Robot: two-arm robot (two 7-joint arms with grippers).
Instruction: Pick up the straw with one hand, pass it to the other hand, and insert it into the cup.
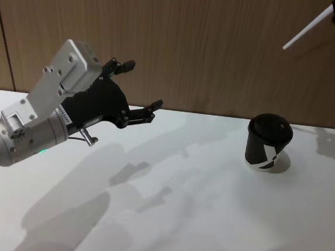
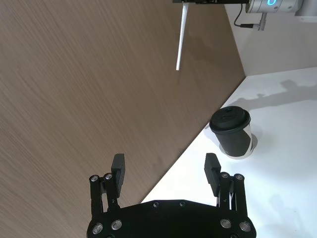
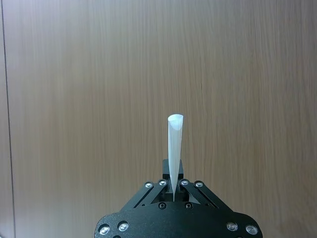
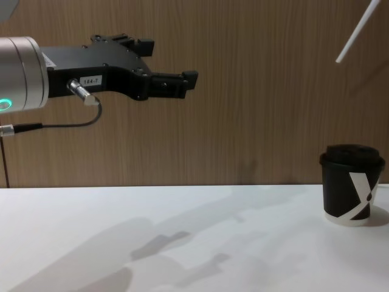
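- Head cam looks down from up high over the white table [image 1: 165, 219], facing the wood wall [image 1: 209, 47].
- Chest cam sits low, basically level with the table top, side-on to the cup [image 4: 353, 184].
- Left wrist cam peers out past its own fingers [image 2: 118, 168], cup a bit further off.
- Right wrist cam is right up on the straw [image 3: 174, 153], facing the wall.

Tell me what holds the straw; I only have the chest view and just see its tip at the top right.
Observer: The right tool is shut on the straw, which points out past its fingertips.
Operator: And the other arm, open or shut?
Observer: The left tool is open, with nothing between its fingers, facing the cup.
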